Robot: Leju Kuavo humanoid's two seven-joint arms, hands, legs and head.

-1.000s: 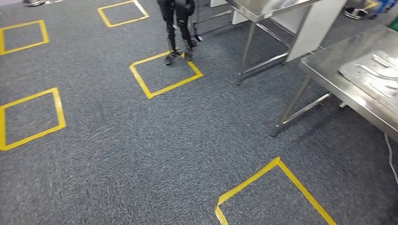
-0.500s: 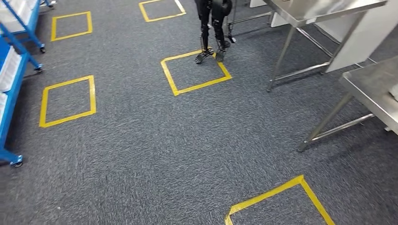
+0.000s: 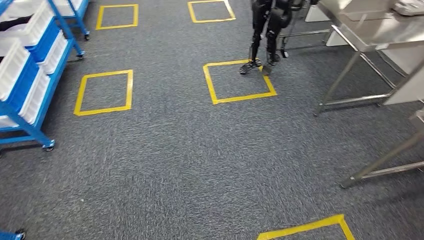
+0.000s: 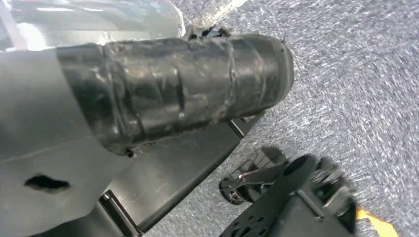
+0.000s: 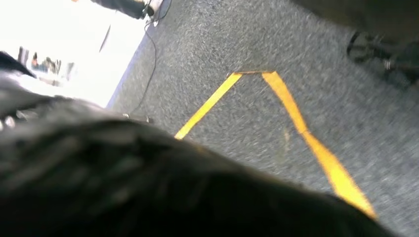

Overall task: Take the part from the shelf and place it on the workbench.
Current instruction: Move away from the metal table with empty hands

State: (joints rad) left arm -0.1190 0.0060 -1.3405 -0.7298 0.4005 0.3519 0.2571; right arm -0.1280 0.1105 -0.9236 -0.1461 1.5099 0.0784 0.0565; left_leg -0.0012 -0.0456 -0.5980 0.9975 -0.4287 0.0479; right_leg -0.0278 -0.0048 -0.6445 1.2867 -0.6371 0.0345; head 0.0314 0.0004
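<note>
Blue shelf (image 3: 30,75) with white bins (image 3: 10,65) sits at the left, steel desk (image 3: 370,30) far right, yellow squares (image 3: 237,82) on the carpet (image 3: 175,160). Can't spot the part or tell either robot hand's state.

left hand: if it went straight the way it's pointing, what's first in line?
Probably just the floor. In the left wrist view the left hand points at the grey carpet, and nothing shows between them. Depth is unclear.
</note>
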